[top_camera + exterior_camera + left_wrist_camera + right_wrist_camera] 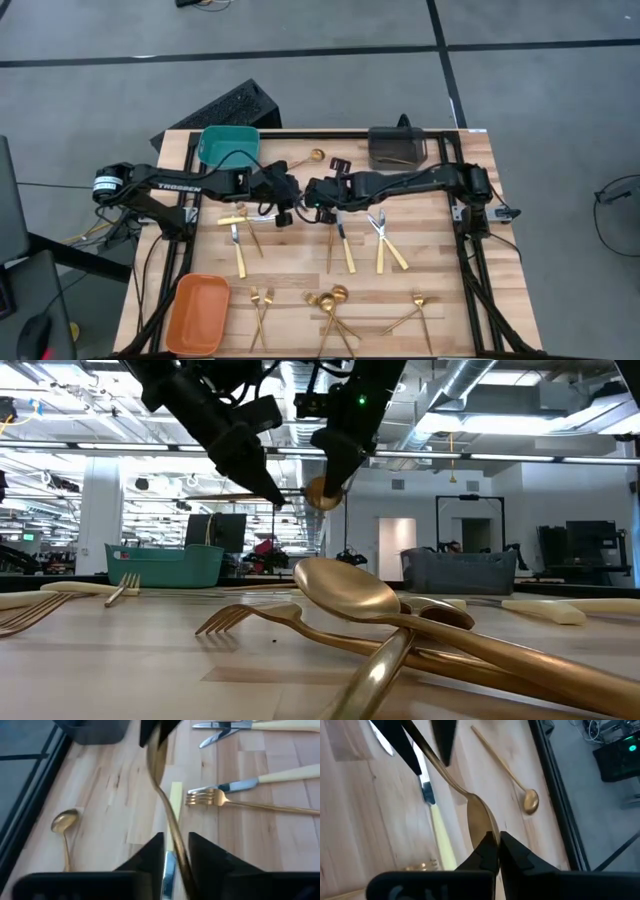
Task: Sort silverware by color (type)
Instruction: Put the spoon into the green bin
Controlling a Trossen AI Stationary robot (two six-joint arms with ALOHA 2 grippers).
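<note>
Gold and held level above mid-table, a spoon [300,494] spans both arms: the right gripper [496,851] is pinched shut on its bowl, while the left gripper [175,851] has its fingers about the handle, apparently mid hand-over; whether they clamp it I cannot tell. Passing it across probably lets the left arm reach the teal bin [228,143]. The other silverware [330,300] lies scattered below.

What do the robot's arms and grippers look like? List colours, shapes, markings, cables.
Both arms are dark, slim and jointed. The left arm carries white lettering and a white round label near its base. Black cables trail along both. The left gripper and right gripper have black, wedge-shaped tapered fingers.
</note>
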